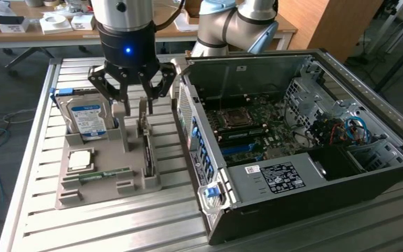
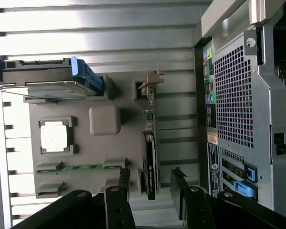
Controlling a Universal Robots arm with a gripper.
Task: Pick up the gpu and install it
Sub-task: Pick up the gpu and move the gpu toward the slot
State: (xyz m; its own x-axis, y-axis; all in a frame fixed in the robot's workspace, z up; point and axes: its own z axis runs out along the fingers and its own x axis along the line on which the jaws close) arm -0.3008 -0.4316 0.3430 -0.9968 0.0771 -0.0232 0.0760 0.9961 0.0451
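Ribbed, brushed metal table [image 1: 117,226]; matt grey plastic tray [image 1: 96,191]; perforated bare-metal computer case [image 2: 233,95]; gpu [image 2: 151,167] in dull black casing.

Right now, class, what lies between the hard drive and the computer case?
The gpu, on edge in the grey tray, with the open fingers over it; the exterior view shows this.

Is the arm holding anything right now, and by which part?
Nothing is held: the gripper is over the gpu, with its jaws open.
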